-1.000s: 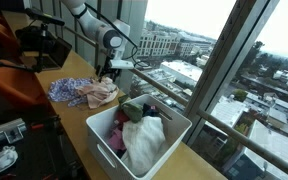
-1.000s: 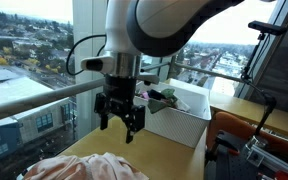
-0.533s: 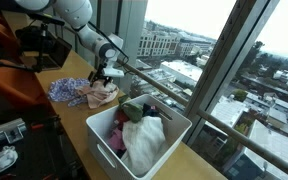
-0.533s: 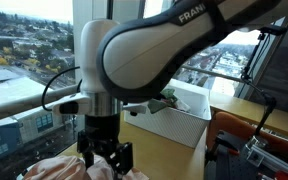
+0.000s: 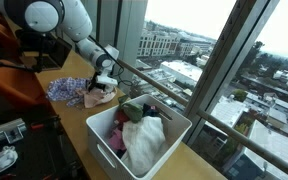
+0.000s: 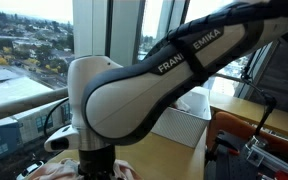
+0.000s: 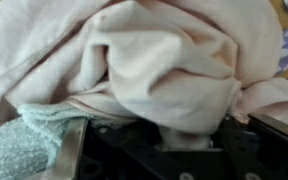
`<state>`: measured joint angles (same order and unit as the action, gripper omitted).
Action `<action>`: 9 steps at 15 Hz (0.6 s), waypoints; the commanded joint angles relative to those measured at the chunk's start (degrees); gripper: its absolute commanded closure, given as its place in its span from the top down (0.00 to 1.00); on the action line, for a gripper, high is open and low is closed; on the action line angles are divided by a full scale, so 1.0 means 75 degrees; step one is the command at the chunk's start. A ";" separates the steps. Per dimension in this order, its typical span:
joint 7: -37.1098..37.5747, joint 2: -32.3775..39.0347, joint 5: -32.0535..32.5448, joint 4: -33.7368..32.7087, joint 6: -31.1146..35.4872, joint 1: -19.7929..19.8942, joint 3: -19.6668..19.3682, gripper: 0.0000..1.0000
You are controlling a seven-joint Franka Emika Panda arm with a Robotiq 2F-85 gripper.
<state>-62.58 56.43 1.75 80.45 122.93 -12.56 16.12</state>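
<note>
Pressed into pale pink crumpled cloth [image 7: 164,70] near window edge of wooden surface [image 5: 72,68], with claw [image 5: 102,87] half-narrowed to bunch a fold; impossible to tell whether gripped.

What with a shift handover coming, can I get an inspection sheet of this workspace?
Surface: wooden table along the window.
Job's things: pink cloth on a laundry pile, with a teal towel beside it.
Clutter: white bin full of clothes.
Grippers: gripper down in the pile; pink cloth bunched between the fingers; grip unclear.
Cables: black cable looped by the wrist.
Surroundings: windows over a city; orange chair.
</note>
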 commanded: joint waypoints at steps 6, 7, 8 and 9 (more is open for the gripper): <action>0.0928 -0.1212 0.0085 0.0849 -0.0308 0.0555 -0.0328 0.00; 0.0972 -0.1487 0.0083 0.1053 -0.0307 0.0671 -0.0371 0.01; 0.1060 -0.1839 0.0087 0.1324 -0.0253 0.0777 -0.0426 0.01; 0.1101 -0.2199 0.0075 0.1578 -0.0244 0.0903 -0.0457 0.00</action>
<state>-56.42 49.03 1.83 84.72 121.28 -7.94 13.61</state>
